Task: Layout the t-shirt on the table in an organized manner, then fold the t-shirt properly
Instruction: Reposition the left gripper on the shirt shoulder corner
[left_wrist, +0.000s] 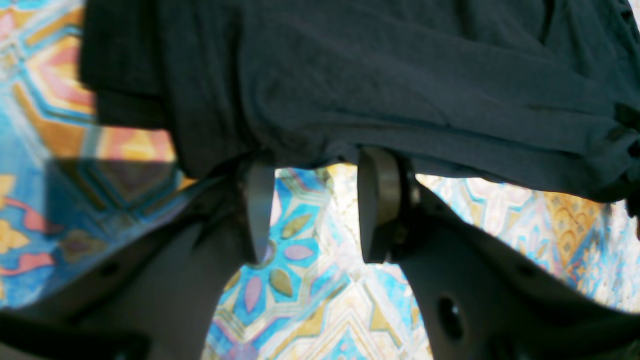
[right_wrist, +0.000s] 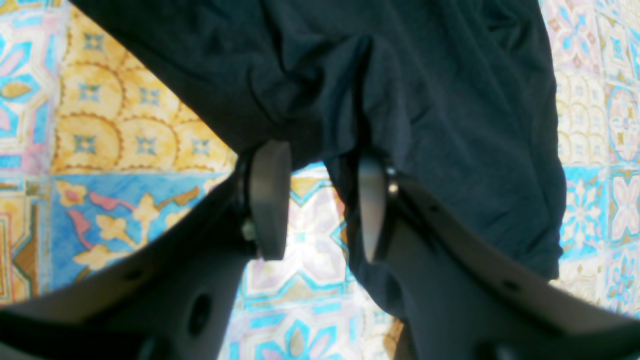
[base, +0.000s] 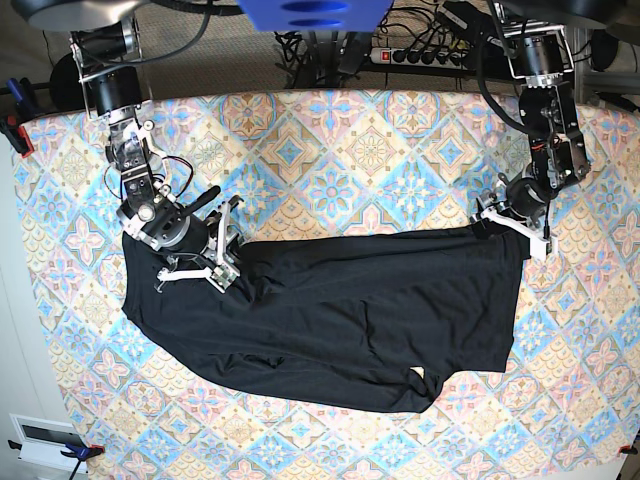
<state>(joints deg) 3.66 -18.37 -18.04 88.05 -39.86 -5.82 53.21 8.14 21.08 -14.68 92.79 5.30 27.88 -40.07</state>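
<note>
The black t-shirt (base: 340, 310) lies spread across the middle of the table (base: 330, 140), fairly flat, with a bunched corner at its lower right. At the shirt's upper left corner my right gripper (base: 225, 262) is open. In the right wrist view its fingers (right_wrist: 270, 200) stand apart over the cloth, and a fold of the t-shirt (right_wrist: 425, 100) lies below them. My left gripper (base: 508, 222) is at the shirt's upper right corner, also open. Its fingertips (left_wrist: 380, 200) hover over the t-shirt's (left_wrist: 350, 75) hem, with patterned table (left_wrist: 310, 240) showing between them.
A power strip (base: 440, 52) and cables lie behind the table's far edge. Clamps hold the cloth at the left edge (base: 15, 130) and the lower left corner (base: 75, 452). Patterned cloth shows bare all round the shirt.
</note>
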